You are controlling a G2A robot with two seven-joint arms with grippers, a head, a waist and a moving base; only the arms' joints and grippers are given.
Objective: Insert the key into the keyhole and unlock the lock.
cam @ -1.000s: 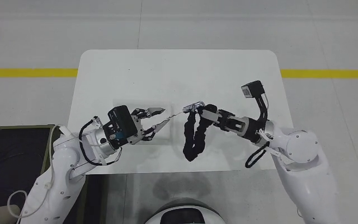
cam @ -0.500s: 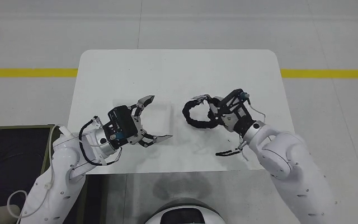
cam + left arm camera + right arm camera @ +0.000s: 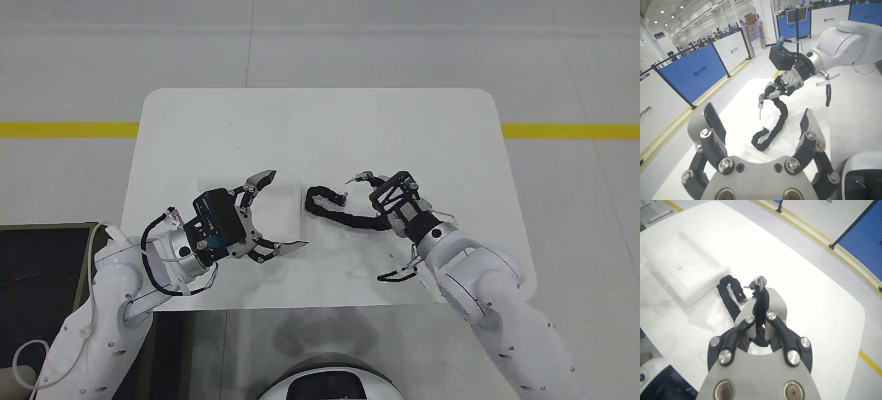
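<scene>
The closing stage of the unlocking is judged to be in hand. The chain lock (image 3: 782,114) is clamped near its chrome head (image 3: 759,282) by the right gripper (image 3: 761,298). A thin metal piece, taken to be the key (image 3: 759,113), is seen projecting from that head, and the chain's pin end (image 3: 763,128) is found lying apart from it on the table (image 3: 200,120). The left gripper (image 3: 284,211) is held spread wide with nothing between its fingers, close to a shallow white tray (image 3: 696,256). A small dark speck is noted in the tray, and the lock is kept outside it, just beside. Next, a lowering of the head and a gentle release are probably called for.
</scene>
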